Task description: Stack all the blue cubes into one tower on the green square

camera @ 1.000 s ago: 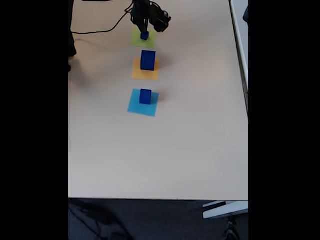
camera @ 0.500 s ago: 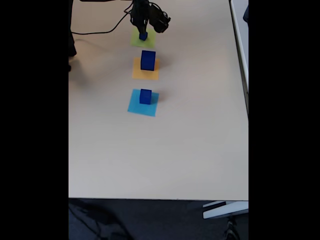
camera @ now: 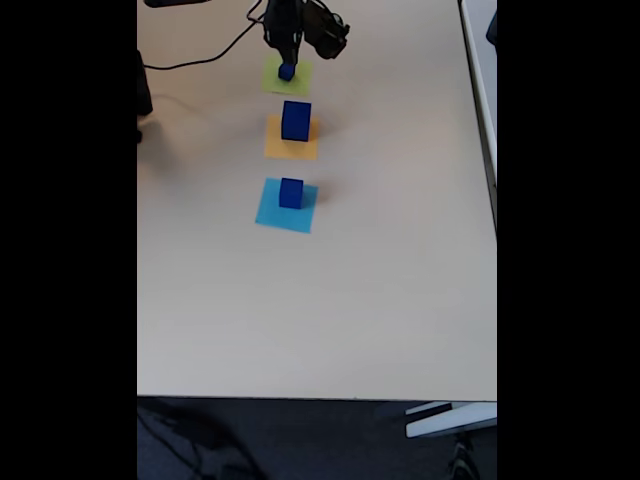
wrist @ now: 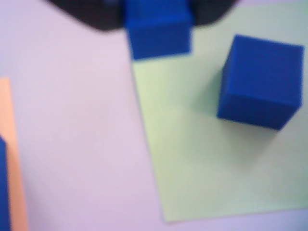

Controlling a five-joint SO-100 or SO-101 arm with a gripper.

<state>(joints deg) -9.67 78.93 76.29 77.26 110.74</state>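
In the fixed view the hand [camera: 287,50] is hanging over the far end of the pale counter [camera: 380,290], right above the green square [camera: 272,80]. In the wrist view a small blue cube [wrist: 158,29] is sitting at the top edge between dark, blurred parts of the hand, and it looks to be gripping that cube, though the fingers themselves are too blurred to make out. A second blue cube [wrist: 260,82] is resting on the green square [wrist: 207,159], just beside the held one and apart from it.

Nearer the camera in the fixed view, the largest blue cube [camera: 295,119] is standing on the orange square [camera: 278,148], and a medium blue cube [camera: 291,192] is standing on the light-blue square [camera: 272,214]. The three squares are lying in one row.
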